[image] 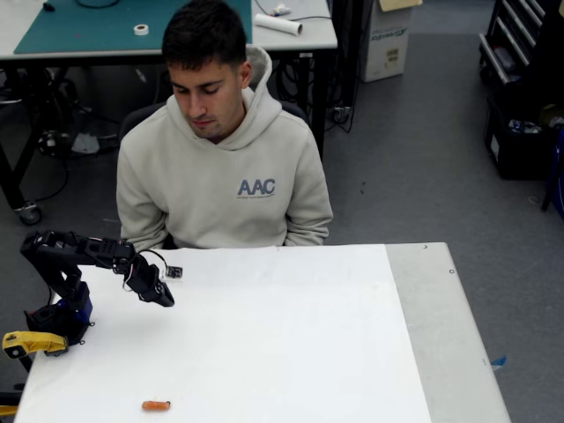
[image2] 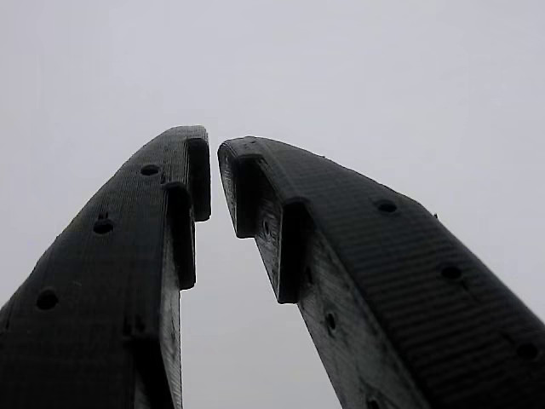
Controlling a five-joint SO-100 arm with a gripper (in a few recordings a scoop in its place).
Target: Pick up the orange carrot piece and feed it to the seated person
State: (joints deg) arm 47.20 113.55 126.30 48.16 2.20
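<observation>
- Plainly, in the fixed view the carrot piece (image: 156, 405) lies on the white surface (image: 291, 344) near the front edge, toward the left side of the picture, touching nothing.
- Its long axis runs left to right in that view, roughly along the front edge of the surface.
- The jaws (image: 163, 297) hang above the surface near its left rear part, pointing down and to the right in the picture; the carrot piece lies well apart from them, toward the front edge and almost straight below them in the picture.
- So, as I judge it, the coming move is a reach toward the front edge and then a drop, with the wrist turned so the jaws close across the short width of the piece.
- Bare white surface lies between the jaws and the carrot piece, so the way looks open; the front edge just beyond the piece leaves little room to overshoot.
- The seated person (image: 220, 159) sits behind the far edge, head bent toward the surface, on the opposite side from the carrot piece, so the feeding leg would cross the whole depth of the surface.
- A yellow part (image: 33, 342) sits at the left edge beside the arm's base, away from that path.
- In the wrist view the jaws are nearly closed, a narrow gap left between their tips, and they grip nothing; behind them is plain pale surface.
- They would need to spread before closing on the piece.
</observation>
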